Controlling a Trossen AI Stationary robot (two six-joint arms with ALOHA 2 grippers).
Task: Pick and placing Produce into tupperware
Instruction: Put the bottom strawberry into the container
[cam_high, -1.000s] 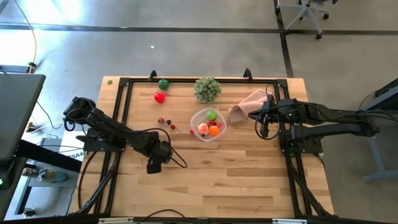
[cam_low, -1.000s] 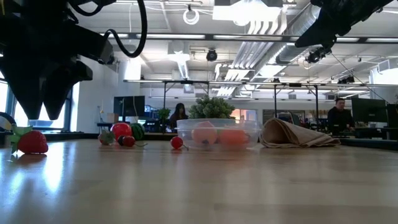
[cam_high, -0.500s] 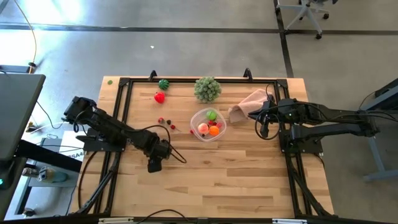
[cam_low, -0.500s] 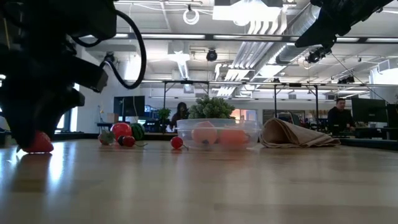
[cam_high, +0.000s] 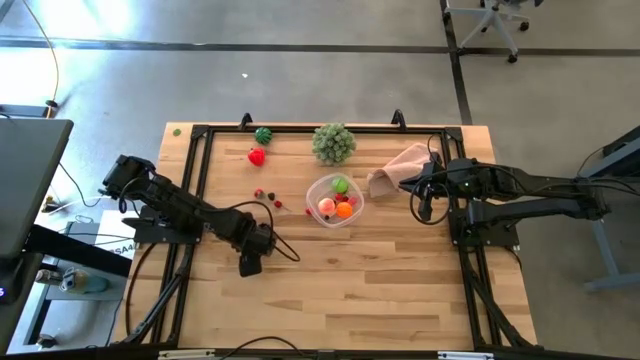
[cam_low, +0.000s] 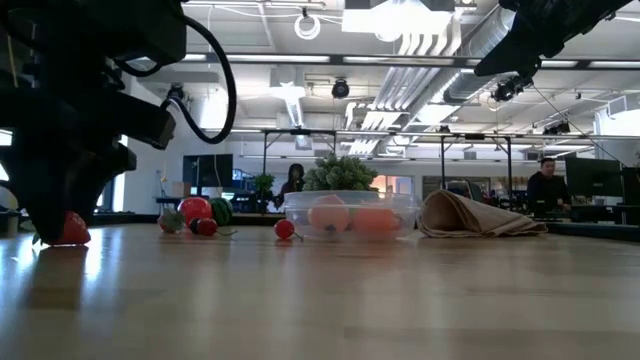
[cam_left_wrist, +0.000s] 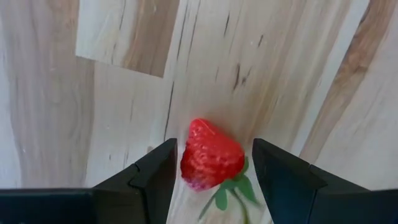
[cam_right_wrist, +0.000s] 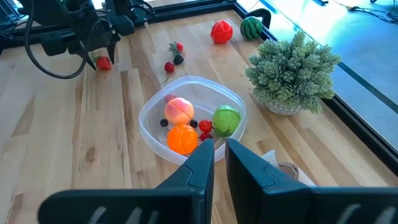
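Left wrist: fingers (cam_left_wrist: 214, 171) astride strawberry (cam_left_wrist: 210, 155)

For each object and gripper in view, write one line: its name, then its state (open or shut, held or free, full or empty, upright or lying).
Red toy strawberry: lying on the wooden table, between the left gripper's fingers.
Left gripper: open around the strawberry, low at the table.
Right gripper: shut, empty, raised by the pink cloth.
Round clear plastic container: upright, lidless, partly filled with produce.
Pale green leafy ball: upright, free.

Two seemingly matte black jointed arms, looped cables.
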